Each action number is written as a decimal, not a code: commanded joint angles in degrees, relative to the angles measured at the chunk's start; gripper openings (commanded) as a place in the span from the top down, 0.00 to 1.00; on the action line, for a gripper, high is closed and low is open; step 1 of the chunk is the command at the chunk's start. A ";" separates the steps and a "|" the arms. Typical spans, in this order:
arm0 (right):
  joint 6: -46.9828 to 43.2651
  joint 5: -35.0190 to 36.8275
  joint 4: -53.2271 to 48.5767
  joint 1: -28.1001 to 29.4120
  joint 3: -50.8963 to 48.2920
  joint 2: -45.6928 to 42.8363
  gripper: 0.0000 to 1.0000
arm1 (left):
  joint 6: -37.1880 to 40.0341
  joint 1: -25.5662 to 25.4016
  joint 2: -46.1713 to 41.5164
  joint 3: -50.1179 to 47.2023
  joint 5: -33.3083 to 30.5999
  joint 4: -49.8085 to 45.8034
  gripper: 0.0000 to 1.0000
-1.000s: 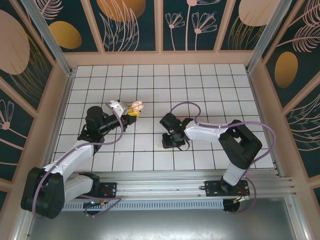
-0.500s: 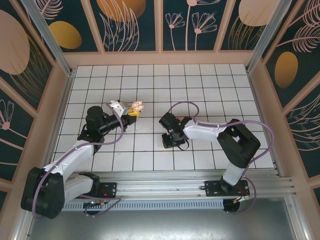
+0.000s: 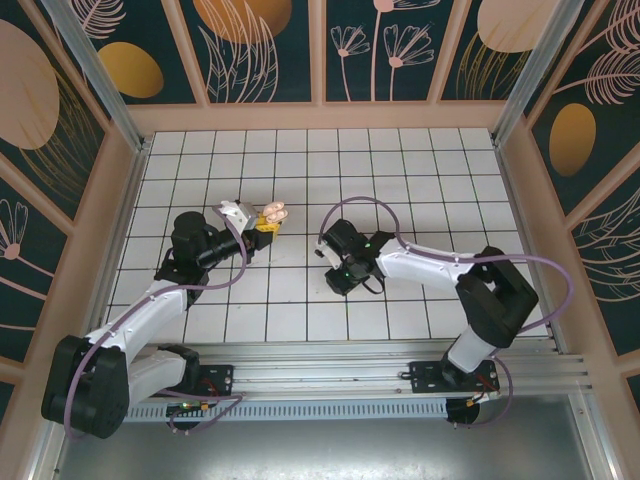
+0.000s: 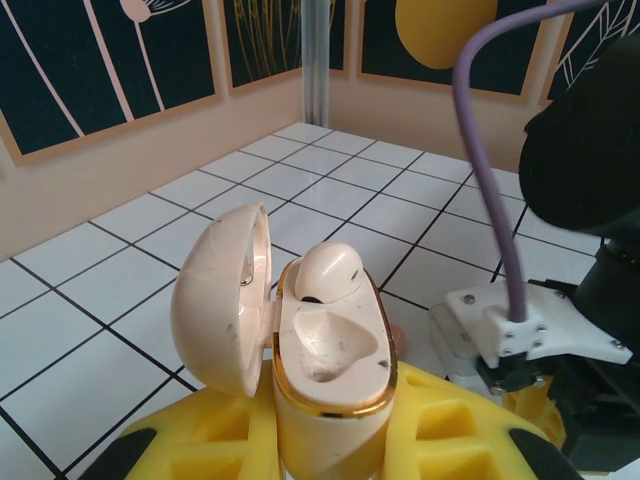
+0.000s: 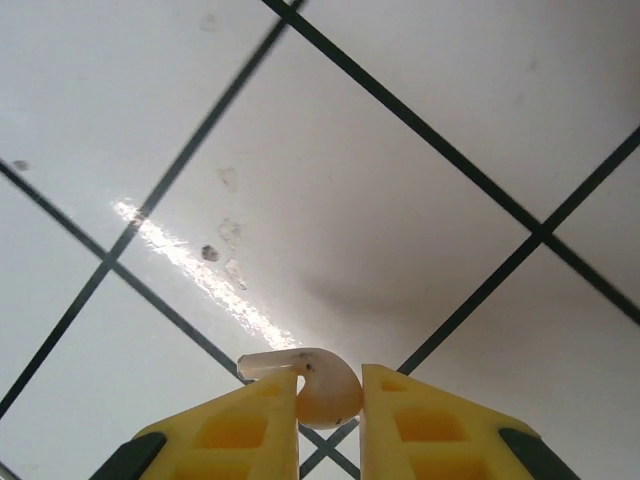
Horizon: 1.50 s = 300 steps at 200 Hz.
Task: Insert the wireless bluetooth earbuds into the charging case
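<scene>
Pink case [image 4: 330, 408] is clamped upright between the yellow fingers of the left gripper [image 3: 265, 224], which is closed tight on its base and raised off the white tiled tabletop [image 5: 400, 200]. Lid [image 4: 225, 300] is swung fully back to the left on its hinge.

Done so far:
- Case is held and opened, with its inside exposed upward.
- First earbud [image 4: 330, 272] is seated in the far socket, its rounded head standing above the gold rim.

Left to do:
- Near socket [image 4: 325, 350] is seen bare, with a few dark specks on its floor.
- Second earbud [image 5: 318, 385] is pinched between the fingertips of the right gripper [image 5: 330, 420], which is drawn in to a narrow gap on the bud's rounded body. The thin stem is seen sticking out to the left past one finger.
- Whether this bud has been lifted clear of the tabletop cannot be told. A tile joint is seen running right under it.
- In the top view the right gripper is pointed down at the tabletop, apart from the case and to its right.

Judgement: task is taken as roughly half done. One bud is in and the other is gripped, but not yet carried across. A carry to the case, alignment of the stem with the near socket and a release are judged to be outstanding. Lid closing is not called for by the task.
</scene>
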 commanded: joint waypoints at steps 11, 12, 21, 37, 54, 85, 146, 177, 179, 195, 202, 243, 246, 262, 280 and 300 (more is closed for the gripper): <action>-12.08 -2.46 -1.82 -0.14 0.29 -0.35 0.80 | 0.96 -0.15 -1.52 1.93 -0.33 0.09 0.90; -12.18 -2.46 -1.93 -0.14 0.31 -0.25 0.80 | 0.99 -0.18 -1.54 1.95 -0.35 0.11 0.90; -13.32 -1.77 -2.89 -0.23 0.66 0.45 0.80 | 1.18 -0.17 -1.65 1.97 -0.42 -0.19 0.90; -14.55 -0.09 -5.57 -0.62 1.28 1.62 0.80 | 1.36 -0.13 -1.96 1.98 -0.63 -0.42 0.90; -15.44 2.11 -8.58 -1.55 1.37 2.09 0.79 | 1.41 -0.14 -2.07 2.01 -0.64 -0.50 0.90; -16.82 1.77 -10.17 -4.06 -0.19 0.39 0.79 | 1.26 -0.19 -1.67 2.12 -0.46 -0.39 0.90; -17.82 2.59 -10.73 -5.51 -1.37 2.32 0.79 | 1.21 -0.15 -1.73 2.15 -0.54 -0.47 0.90; -17.90 2.88 -10.87 -5.66 -1.13 4.26 0.78 | 1.30 -0.16 -1.84 2.10 -0.76 -0.74 0.90; -17.84 2.90 -10.84 -5.68 -1.15 4.37 0.78 | 1.29 -0.13 -1.83 2.07 -0.73 -0.74 0.90; -17.84 2.74 -10.95 -5.76 -1.09 4.84 0.76 | 1.32 -0.20 -1.89 2.11 -0.72 -0.68 0.90; -17.82 2.65 -10.99 -5.77 -1.06 5.10 0.75 | 1.31 -0.16 -1.83 2.20 -0.65 -0.73 0.90; -17.05 4.10 -11.40 -5.77 -0.81 5.04 0.65 | 1.38 -0.16 -2.03 2.21 -0.78 -0.74 0.90; -16.95 4.28 -11.37 -5.77 -0.73 4.85 0.65 | 1.46 -0.17 -2.02 2.18 -0.81 -0.74 0.90; -16.25 4.64 -11.22 -5.88 -0.55 3.13 0.61 | 1.38 -0.20 -1.96 2.30 -0.89 -0.72 0.90; -13.74 5.37 -10.58 -6.21 -0.52 -0.10 0.60 | 1.39 -0.18 -1.85 2.25 -1.21 -0.83 0.90; -7.74 6.66 -9.15 -6.38 0.01 -4.37 0.59 | 1.64 -0.12 -1.78 2.28 -1.55 -0.85 0.90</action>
